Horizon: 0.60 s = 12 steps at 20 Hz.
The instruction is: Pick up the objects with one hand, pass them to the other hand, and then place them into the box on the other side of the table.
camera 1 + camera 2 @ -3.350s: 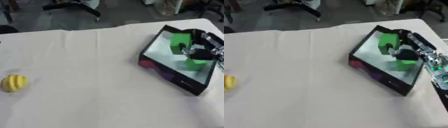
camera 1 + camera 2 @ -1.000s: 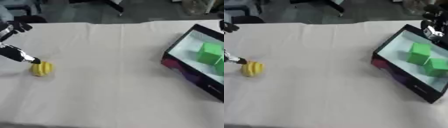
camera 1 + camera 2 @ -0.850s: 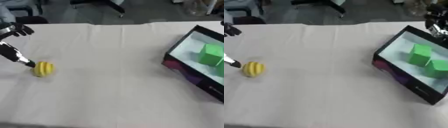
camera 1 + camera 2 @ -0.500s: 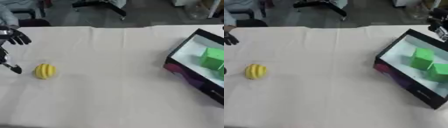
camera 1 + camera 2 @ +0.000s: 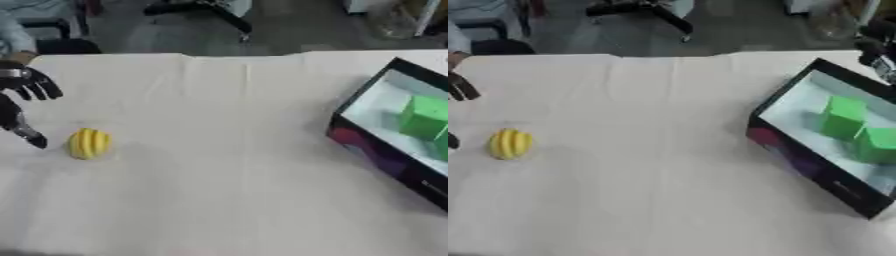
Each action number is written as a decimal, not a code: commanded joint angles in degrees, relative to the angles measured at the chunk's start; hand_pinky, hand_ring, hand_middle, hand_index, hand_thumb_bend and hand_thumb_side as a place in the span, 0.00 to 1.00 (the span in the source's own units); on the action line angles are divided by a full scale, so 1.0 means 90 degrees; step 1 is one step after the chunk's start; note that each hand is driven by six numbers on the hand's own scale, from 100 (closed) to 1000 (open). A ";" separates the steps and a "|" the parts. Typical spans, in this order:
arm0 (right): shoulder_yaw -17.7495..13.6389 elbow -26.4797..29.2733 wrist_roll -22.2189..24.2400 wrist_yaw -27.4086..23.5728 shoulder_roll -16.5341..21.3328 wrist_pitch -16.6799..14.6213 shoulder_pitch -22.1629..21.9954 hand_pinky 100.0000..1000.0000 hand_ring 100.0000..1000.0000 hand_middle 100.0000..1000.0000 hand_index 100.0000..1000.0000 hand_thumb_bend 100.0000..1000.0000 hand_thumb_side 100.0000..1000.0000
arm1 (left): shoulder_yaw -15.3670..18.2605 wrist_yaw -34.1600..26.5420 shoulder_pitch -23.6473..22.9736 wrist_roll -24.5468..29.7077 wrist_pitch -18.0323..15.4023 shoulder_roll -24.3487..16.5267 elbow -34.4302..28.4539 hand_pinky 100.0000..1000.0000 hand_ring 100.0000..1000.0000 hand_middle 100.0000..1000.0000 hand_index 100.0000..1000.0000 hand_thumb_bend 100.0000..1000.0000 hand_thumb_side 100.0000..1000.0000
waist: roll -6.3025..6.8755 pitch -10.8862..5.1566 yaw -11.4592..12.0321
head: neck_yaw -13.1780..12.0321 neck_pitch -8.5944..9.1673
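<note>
A: Items on the cloth [image 5: 227, 165]?
B: Yellow ribbed ball [image 5: 88, 143], far left of the box [image 5: 798, 161], well apart from it. Lying on the cloth, untouched.

A: Box?
B: Black, pale inside, purple patch on the near wall. Set askew toward the right edge of the cloth. Holding two green blocks: one [image 5: 842, 117] nearer the ball side, one [image 5: 878, 145] just beside it toward the right, apparently touching.

A: Left hand [image 5: 19, 100]?
B: Black. Just left of the ball, on the side away from the box. Spread and released, grasping nothing. Upper fingers [image 5: 42, 89] fanned out above the ball's level; lower digit [image 5: 29, 135] pointing down toward the ball, tip near it, narrow gap of cloth between. No contact with the ball.

A: Right hand [image 5: 874, 50]?
B: Dark part only, beyond the box's far corner, at the right edge of the right eye view. Cannot tell whether clenched or released.

A: Beyond the cloth, past the box?
B: Grey floor, chair base [image 5: 206, 12].
</note>
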State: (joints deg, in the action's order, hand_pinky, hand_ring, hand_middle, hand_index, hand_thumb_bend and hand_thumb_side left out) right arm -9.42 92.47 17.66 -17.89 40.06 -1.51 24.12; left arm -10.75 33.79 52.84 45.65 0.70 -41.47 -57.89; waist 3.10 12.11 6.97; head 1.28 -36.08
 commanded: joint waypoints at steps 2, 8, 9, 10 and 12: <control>-0.0058 0.0054 -0.0008 0.0050 0.0118 0.0043 0.0060 1.00 1.00 1.00 1.00 0.00 0.42 | 0.0052 0.0236 0.0215 -0.0152 0.0070 0.0033 0.0205 0.81 0.79 0.74 0.81 0.82 0.09 | -0.0010 -0.0239 -0.0015 | 0.0030 0.0034; 0.0001 0.0054 0.0073 0.0160 0.0017 0.0104 0.0078 1.00 1.00 1.00 1.00 0.00 0.41 | -0.0128 0.0846 0.0368 -0.0319 0.0114 0.0222 0.0514 0.81 0.80 0.75 0.81 0.88 0.04 | -0.0005 -0.0228 -0.0039 | 0.0021 -0.0015; 0.0003 0.0053 0.0080 0.0181 0.0005 0.0111 0.0075 1.00 1.00 1.00 1.00 0.00 0.41 | -0.0134 0.0960 0.0381 -0.0346 0.0105 0.0247 0.0569 0.81 0.80 0.75 0.81 0.87 0.03 | -0.0005 -0.0226 -0.0041 | 0.0018 -0.0017; 0.0001 0.0051 0.0082 0.0198 -0.0005 0.0116 0.0072 1.00 1.00 1.00 1.00 0.00 0.41 | -0.0121 0.1072 0.0387 -0.0351 0.0085 0.0286 0.0649 0.81 0.80 0.75 0.80 0.85 0.01 | -0.0007 -0.0224 -0.0044 | 0.0009 -0.0016; -0.0002 0.0049 0.0082 0.0219 -0.0026 0.0124 0.0065 1.00 1.00 1.00 1.00 0.00 0.41 | -0.0035 0.1297 0.0399 -0.0297 -0.0017 0.0379 0.0842 0.82 0.81 0.76 0.80 0.83 0.00 | -0.0013 -0.0218 -0.0050 | -0.0003 -0.0005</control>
State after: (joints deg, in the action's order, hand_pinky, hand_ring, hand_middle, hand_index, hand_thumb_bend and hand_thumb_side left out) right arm -9.05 92.46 18.36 -16.32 38.77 -0.51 24.15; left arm -11.80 44.15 54.96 43.03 0.98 -37.10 -50.73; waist 3.09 12.11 6.57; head 1.35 -36.16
